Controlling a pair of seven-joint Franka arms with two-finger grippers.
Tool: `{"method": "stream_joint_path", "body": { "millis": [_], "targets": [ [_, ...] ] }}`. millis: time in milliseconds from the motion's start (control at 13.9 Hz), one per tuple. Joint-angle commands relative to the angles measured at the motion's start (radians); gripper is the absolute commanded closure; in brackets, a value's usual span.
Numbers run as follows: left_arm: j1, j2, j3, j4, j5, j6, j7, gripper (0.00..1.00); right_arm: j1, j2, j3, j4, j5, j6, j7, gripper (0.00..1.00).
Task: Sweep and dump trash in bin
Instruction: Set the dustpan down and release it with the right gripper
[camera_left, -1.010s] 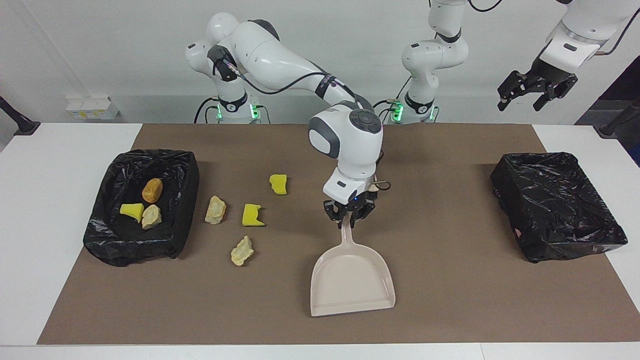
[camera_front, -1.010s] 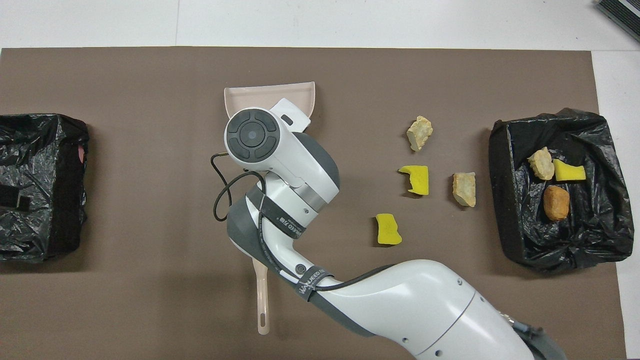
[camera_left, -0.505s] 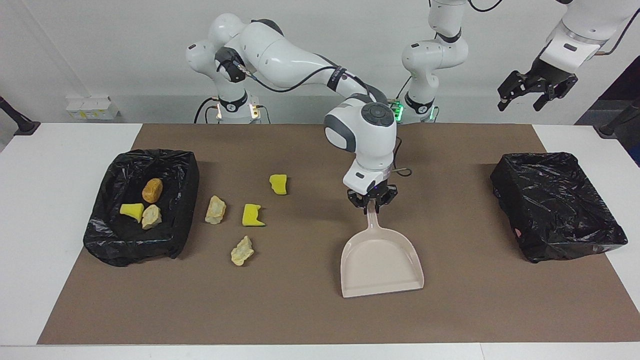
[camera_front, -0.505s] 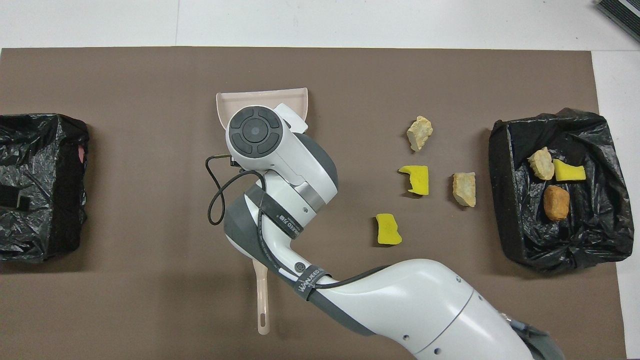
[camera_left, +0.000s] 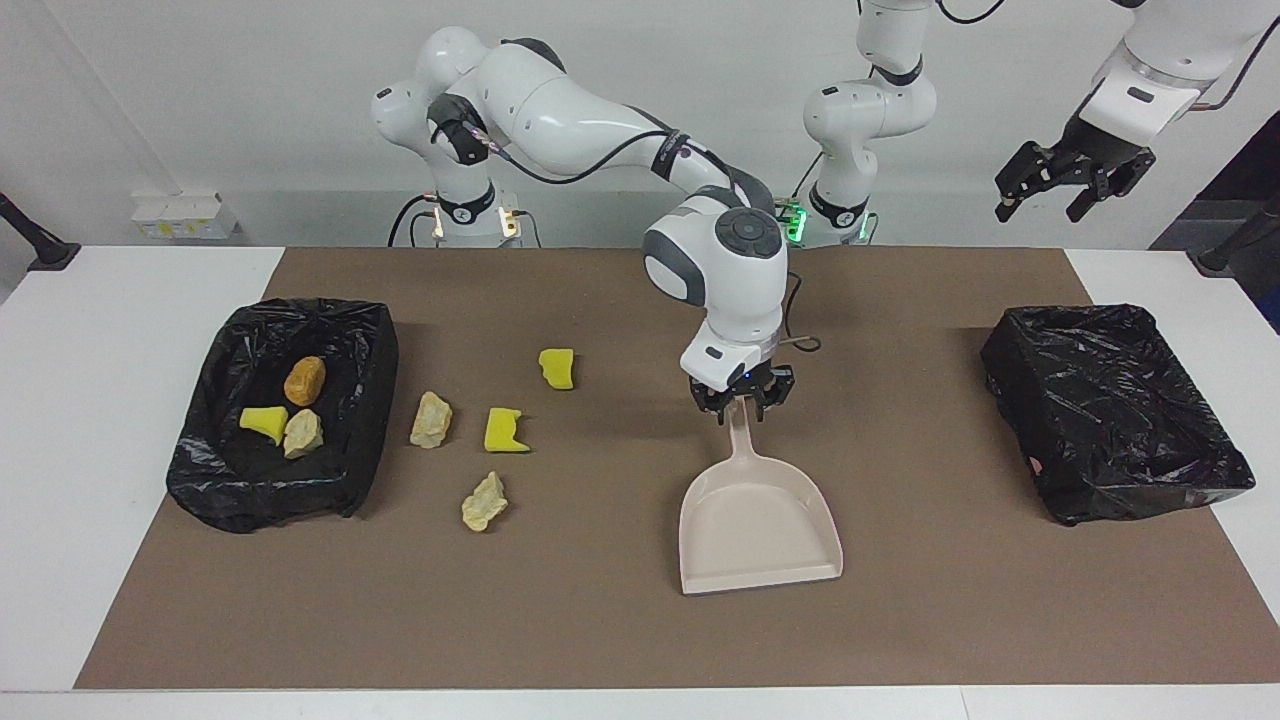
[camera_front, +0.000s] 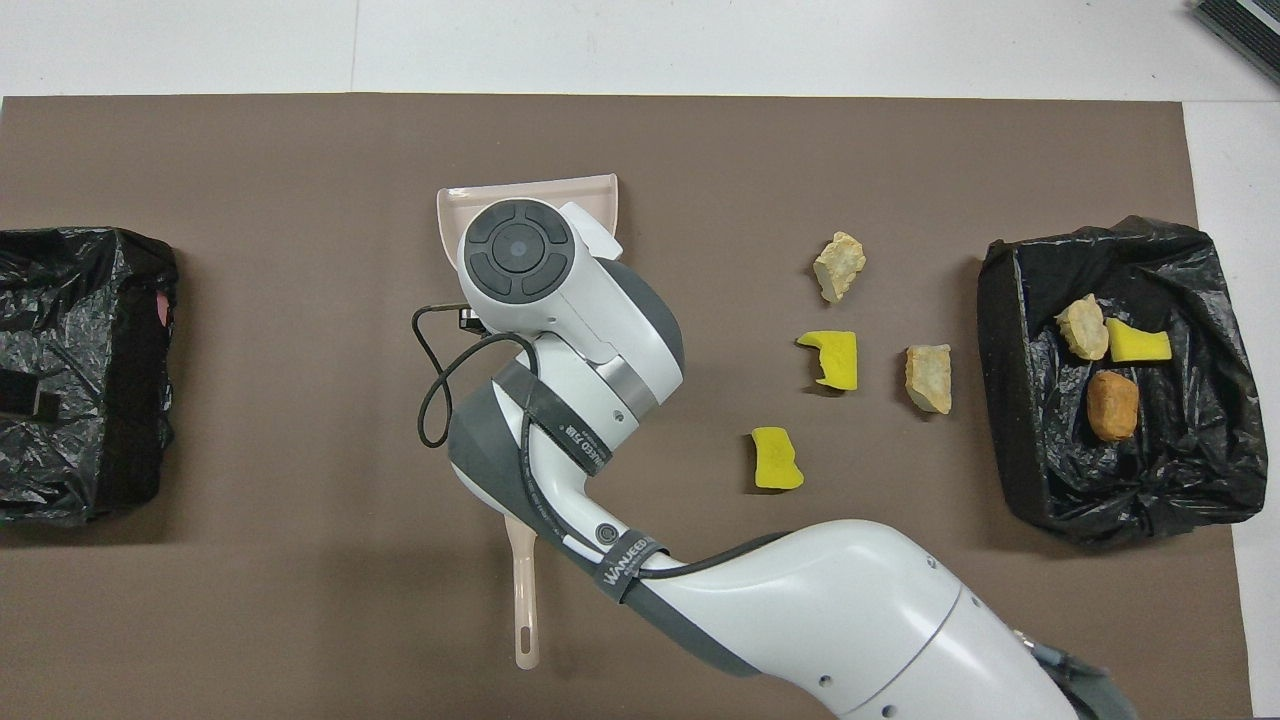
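Right pincer (camera_left: 741, 395) at dustpan (camera_left: 760, 520) handle, gripping or letting go: cannot tell. Left pincer (camera_left: 1070, 185) open, raised, waiting. Four trash scraps (camera_left: 505, 430) loose near the right arm's bin (camera_left: 370, 340), three inside. Risks a loose hold, twisting the pan mid-scoop and scattering scraps.

Mat (camera_left: 900, 620) covers table (camera_left: 60, 420). One bin (camera_left: 200, 480) at right arm's end, other bin (camera_left: 1180, 480) at left arm's end. Three scraps in bin at right arm's end (camera_left: 285, 410). Four scraps on mat (camera_left: 487, 430) just beside that bin, toward table middle. Dustpan (camera_left: 757, 525) flat on mat near middle, between scraps and bin at left arm's end, handle toward robots. Right gripper (camera_left: 742, 400) at dustpan handle. Left gripper (camera_left: 1070, 185) high, off the left arm's end of the mat.
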Motion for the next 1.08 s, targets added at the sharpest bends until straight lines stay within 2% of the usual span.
{"method": "stream_joint_path", "body": {
  "millis": [0, 288, 505, 649, 793, 1010],
  "targets": [
    [0.007, -0.025, -0.002, -0.027, 0.015, 0.012, 0.007, 0.0, -0.012, -0.121, 0.017, -0.073, 0.055, -0.057, 0.065, 0.3],
    [0.007, -0.025, -0.002, -0.027, 0.015, 0.012, 0.007, 0.0, -0.035, -0.397, 0.017, -0.392, 0.082, -0.088, 0.059, 0.07],
    [0.007, -0.025, -0.002, -0.027, 0.015, 0.011, 0.007, 0.0, -0.021, -0.535, 0.019, -0.633, 0.149, -0.043, 0.061, 0.05],
    [0.007, -0.025, -0.002, -0.027, 0.015, 0.012, 0.007, 0.0, 0.002, -0.624, 0.019, -0.806, 0.167, 0.065, 0.061, 0.04],
    [0.007, -0.025, -0.002, -0.027, 0.015, 0.012, 0.007, 0.0, 0.015, -0.692, 0.019, -0.94, 0.222, 0.168, 0.058, 0.04],
    [0.007, -0.025, -0.002, -0.027, 0.015, 0.012, 0.007, 0.0, 0.087, -0.687, 0.017, -1.012, 0.224, 0.228, 0.068, 0.05]
  ]
}}
